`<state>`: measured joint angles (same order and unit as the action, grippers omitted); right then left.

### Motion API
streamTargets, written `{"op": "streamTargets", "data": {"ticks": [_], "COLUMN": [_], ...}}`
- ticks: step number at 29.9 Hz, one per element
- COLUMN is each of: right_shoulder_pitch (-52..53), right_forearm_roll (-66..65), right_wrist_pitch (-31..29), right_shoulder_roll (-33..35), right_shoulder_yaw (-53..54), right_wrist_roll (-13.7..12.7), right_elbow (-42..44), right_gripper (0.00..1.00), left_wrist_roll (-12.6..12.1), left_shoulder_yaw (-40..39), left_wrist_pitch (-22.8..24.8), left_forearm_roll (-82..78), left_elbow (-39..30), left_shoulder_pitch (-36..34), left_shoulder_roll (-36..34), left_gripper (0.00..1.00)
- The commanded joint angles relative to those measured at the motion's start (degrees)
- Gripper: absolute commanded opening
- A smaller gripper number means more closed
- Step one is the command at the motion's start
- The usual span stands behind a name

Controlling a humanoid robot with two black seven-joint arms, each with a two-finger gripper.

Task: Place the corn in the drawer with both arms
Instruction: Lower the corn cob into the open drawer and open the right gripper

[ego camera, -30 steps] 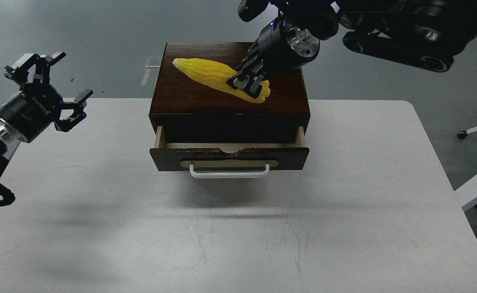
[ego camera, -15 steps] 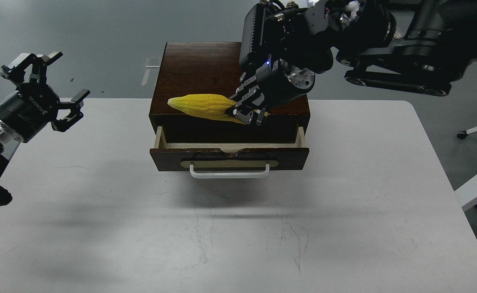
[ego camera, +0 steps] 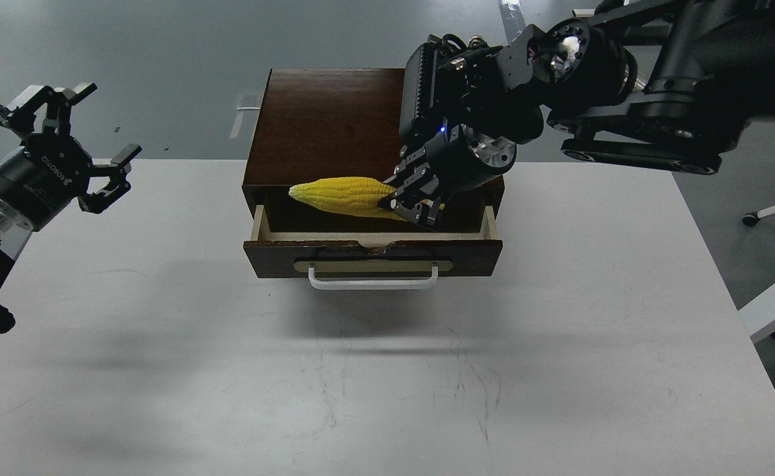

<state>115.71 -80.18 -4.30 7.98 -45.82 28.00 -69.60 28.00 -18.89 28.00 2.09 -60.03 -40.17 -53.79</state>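
Head view, apparently downward, mid-range.

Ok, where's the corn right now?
In the head view, the corn is held in the right pincer, centre frame over the open drawer.

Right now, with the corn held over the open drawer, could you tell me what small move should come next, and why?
Probably lower the right claw a little and then open it. It is shut on the corn, which hangs above the open drawer, in line with its opening. The left claw is open, well off to the side.
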Motion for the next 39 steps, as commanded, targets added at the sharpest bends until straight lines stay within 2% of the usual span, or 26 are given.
{"op": "streamTargets", "data": {"ticks": [1,10,12,15,17,20,25,36,39], "right_shoulder_pitch": [-0.75,-2.07,-2.24,-2.24,-2.24,-2.24,-2.24,-2.24,-2.24], "right_forearm_roll": [-0.24,-0.24,-0.24,-0.16,-0.16,-0.24,-0.16,-0.16,-0.16], "right_wrist_pitch": [-0.01,-0.01,0.08,0.08,0.08,0.08,0.08,0.08,0.08], "right_shoulder_roll": [-0.33,-0.51,-0.42,-0.42,-0.42,-0.42,-0.42,-0.42,-0.42], "right_shoulder_yaw": [-0.33,-1.82,-1.91,-2.00,-2.35,-2.35,-2.35,-2.35,-2.35], "right_wrist_roll": [0.00,0.00,0.00,0.00,0.00,0.00,0.00,0.00,0.00], "right_elbow": [0.07,0.51,0.60,0.60,0.60,0.78,0.69,0.78,0.78], "right_gripper": [0.06,0.10,0.17,0.18,0.26,0.27,0.36,0.37,0.42], "left_wrist_roll": [0.00,0.00,0.00,0.00,0.00,0.00,0.00,0.00,0.00], "left_shoulder_yaw": [0.00,0.00,0.00,0.00,0.00,0.00,0.00,0.00,0.00], "left_wrist_pitch": [0.00,0.00,0.00,0.00,0.00,0.00,0.00,0.00,0.00], "left_forearm_roll": [0.02,0.02,0.01,0.02,0.02,0.02,0.02,0.02,0.02], "left_elbow": [0.00,0.00,0.00,0.00,0.00,0.00,0.00,0.00,0.00], "left_shoulder_pitch": [0.00,0.00,0.09,0.09,0.09,0.09,0.09,0.09,0.09], "left_shoulder_roll": [0.00,0.00,0.00,-0.08,-0.08,-0.08,-0.08,-0.08,-0.08], "left_gripper": [0.98,0.98,0.98,0.98,0.98,0.98,0.98,0.98,0.98]}}
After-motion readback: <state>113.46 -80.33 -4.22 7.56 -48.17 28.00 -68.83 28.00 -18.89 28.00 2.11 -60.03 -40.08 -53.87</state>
